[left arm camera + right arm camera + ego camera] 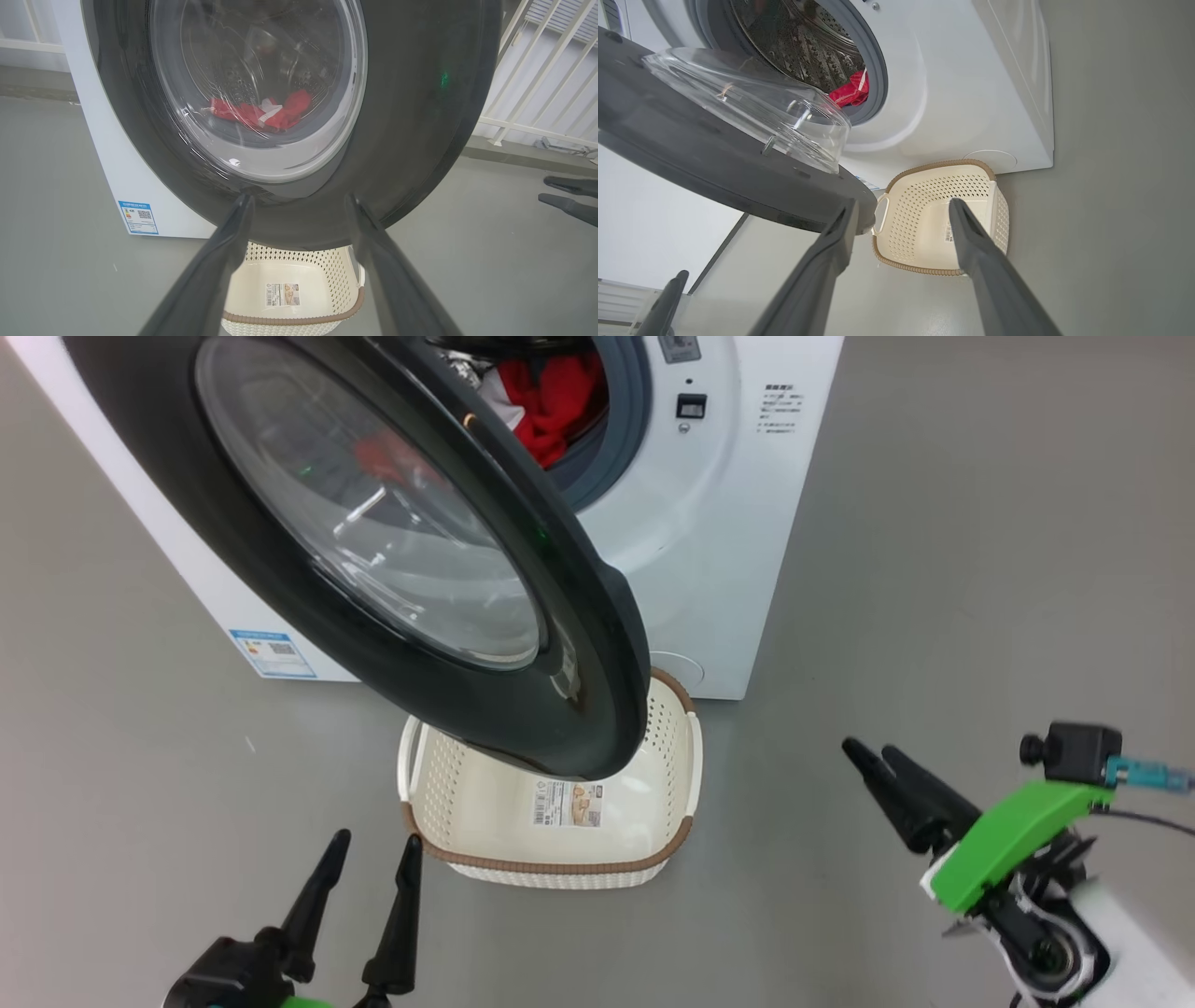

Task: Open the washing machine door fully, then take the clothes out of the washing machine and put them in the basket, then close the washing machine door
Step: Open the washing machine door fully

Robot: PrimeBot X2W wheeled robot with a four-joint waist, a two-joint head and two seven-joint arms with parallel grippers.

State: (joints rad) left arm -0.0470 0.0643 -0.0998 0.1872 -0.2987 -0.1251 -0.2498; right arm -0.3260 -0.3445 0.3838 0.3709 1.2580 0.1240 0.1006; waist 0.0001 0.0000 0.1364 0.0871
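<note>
Fingers of the left gripper (377, 840) are held apart with nothing between them. In the head view they are seen at the lower left, pointing up toward the washing machine door (373, 541). In the left wrist view the same gripper (299, 200) is aimed at the lower black rim of the door; whether a fingertip touches the rim cannot be told. The right gripper (868, 749) is positioned at the lower right, well apart from the door. Its fingers are shown spread and unloaded in the right wrist view (903, 203), where the basket (924, 268) is framed between them.

The door is swung out from the front of the washing machine (709, 523), so the grey seal and the perforated drum are exposed. The clothes (555, 397) — red fabric with white trim — are located inside the drum, low at its mouth, and are also seen through the door glass (261, 112).

The basket (560, 863) is placed upright on the grey floor (934, 569), just in front of the machine and partly under the lower edge of the door. A label sticker (567, 803) is exposed on its bottom. A blue label (274, 653) is fixed low on the front of the machine.
</note>
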